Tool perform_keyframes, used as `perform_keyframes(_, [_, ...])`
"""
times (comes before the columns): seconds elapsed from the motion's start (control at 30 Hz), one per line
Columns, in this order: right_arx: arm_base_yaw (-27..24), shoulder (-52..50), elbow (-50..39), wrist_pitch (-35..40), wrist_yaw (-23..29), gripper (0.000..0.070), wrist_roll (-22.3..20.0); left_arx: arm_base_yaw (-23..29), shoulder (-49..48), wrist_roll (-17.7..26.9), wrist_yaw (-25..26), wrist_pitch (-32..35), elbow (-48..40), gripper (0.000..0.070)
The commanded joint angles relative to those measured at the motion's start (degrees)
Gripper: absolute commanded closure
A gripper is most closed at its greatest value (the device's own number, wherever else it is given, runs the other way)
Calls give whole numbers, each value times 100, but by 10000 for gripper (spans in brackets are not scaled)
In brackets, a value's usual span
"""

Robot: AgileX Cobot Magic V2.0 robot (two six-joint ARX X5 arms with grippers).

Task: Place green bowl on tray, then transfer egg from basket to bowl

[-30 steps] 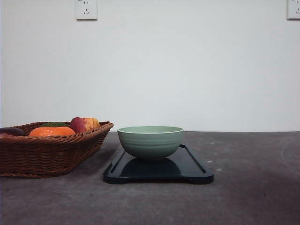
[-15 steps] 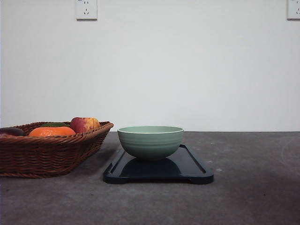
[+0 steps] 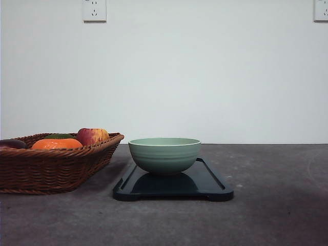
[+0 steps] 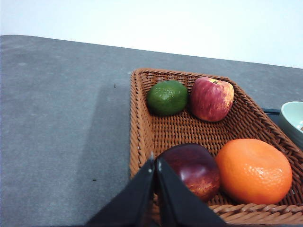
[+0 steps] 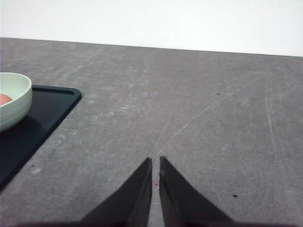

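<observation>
Nothing has shifted across the last second in the front view: green bowl (image 3: 164, 155) sits on the tray (image 3: 212, 184), basket (image 3: 56, 166) just beside it. A pinkish curve (likely the egg (image 5: 4, 99)) lies inside the bowl. Left gripper (image 4: 155, 166) and right gripper (image 5: 155, 163) both closed, holding nothing. Judgement: task appears complete.

You're looking at a bare test setup, likely a lab: a plain grey table (image 3: 277, 205) against an empty white wall (image 3: 205, 77) with two power sockets (image 3: 94, 10) high up.
</observation>
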Motion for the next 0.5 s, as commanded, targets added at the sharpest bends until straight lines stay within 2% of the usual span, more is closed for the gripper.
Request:
perform_keyframes(0.0, [4, -4, -24, 20, -4, 679, 96, 7, -3, 37, -17, 61, -111, 700])
perform_keyframes(0.47, [4, -4, -24, 20, -4, 679, 96, 7, -3, 37, -17, 61, -111, 700])
